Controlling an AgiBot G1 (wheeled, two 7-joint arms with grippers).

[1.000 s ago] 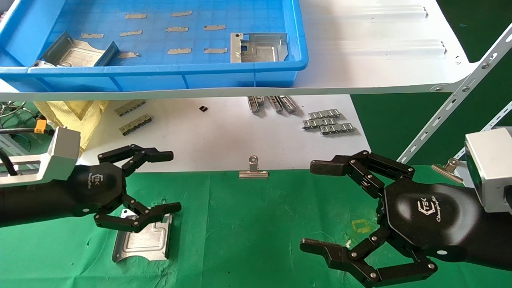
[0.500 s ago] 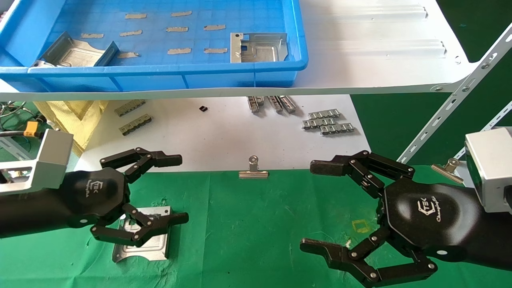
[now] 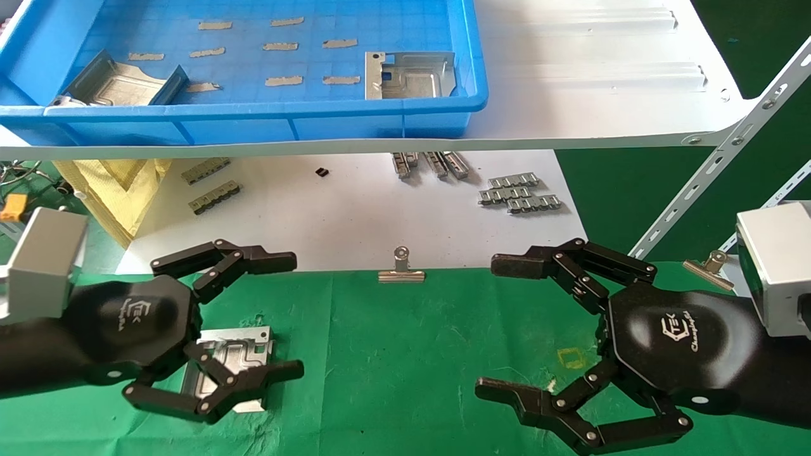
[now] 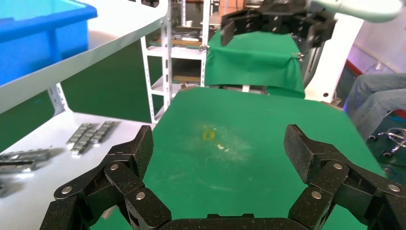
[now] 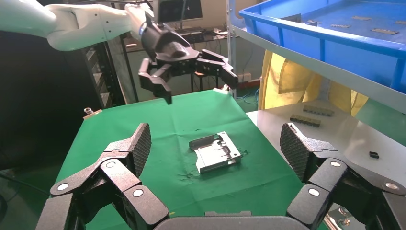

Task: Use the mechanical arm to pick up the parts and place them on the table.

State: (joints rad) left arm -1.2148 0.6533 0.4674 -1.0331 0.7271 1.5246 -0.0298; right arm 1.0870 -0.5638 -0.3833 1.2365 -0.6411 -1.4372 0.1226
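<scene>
A silver sheet-metal part (image 3: 233,356) lies flat on the green table (image 3: 405,354), left of centre; it also shows in the right wrist view (image 5: 215,152). My left gripper (image 3: 291,313) hovers above it, open and empty. It also shows raised above the cloth in the right wrist view (image 5: 191,72). Two more parts stay in the blue bin (image 3: 380,120): one at its front left (image 3: 120,82), one at its front right (image 3: 408,75). My right gripper (image 3: 497,326) is open and empty over the table's right side.
The bin stands on a white shelf board (image 3: 602,82) above the table's far edge. Small ridged clips (image 3: 519,191) lie on the white surface beneath. A binder clip (image 3: 401,269) holds the cloth's far edge. A shelf brace (image 3: 716,171) slants at the right.
My left gripper has risen off the part and drawn back toward me and left, fingers still open. The part stays on the cloth. The right arm has not moved.
</scene>
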